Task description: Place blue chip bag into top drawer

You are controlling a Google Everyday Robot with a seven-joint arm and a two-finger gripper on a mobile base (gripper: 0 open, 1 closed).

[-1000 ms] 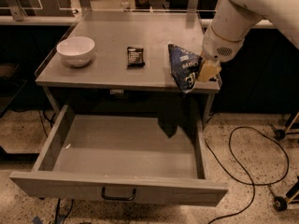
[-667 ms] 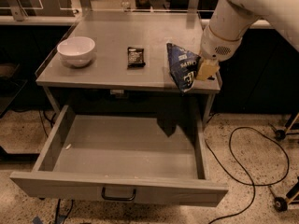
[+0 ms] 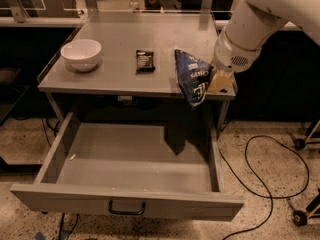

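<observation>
We see the gripper (image 3: pixel 216 82) at the front right corner of the grey table (image 3: pixel 150 34), clamped on the right side of the crinkly dark-blue chip bag (image 3: pixel 192 79). The bag hangs over the table edge, above the pulled-out wide grey top drawer (image 3: pixel 135 156). A white bowl (image 3: pixel 81 54) and a small black wrapped bar (image 3: pixel 145 61) sit on the tabletop to its left.

Speckled terrazzo floor (image 3: pixel 265 184) fills the bottom, 1 black cable (image 3: pixel 266 137) loops at lower right, a grey table (image 3: pixel 120 39) stands at centre in dim light; the gripper (image 3: pixel 220 81) hangs centre right.
</observation>
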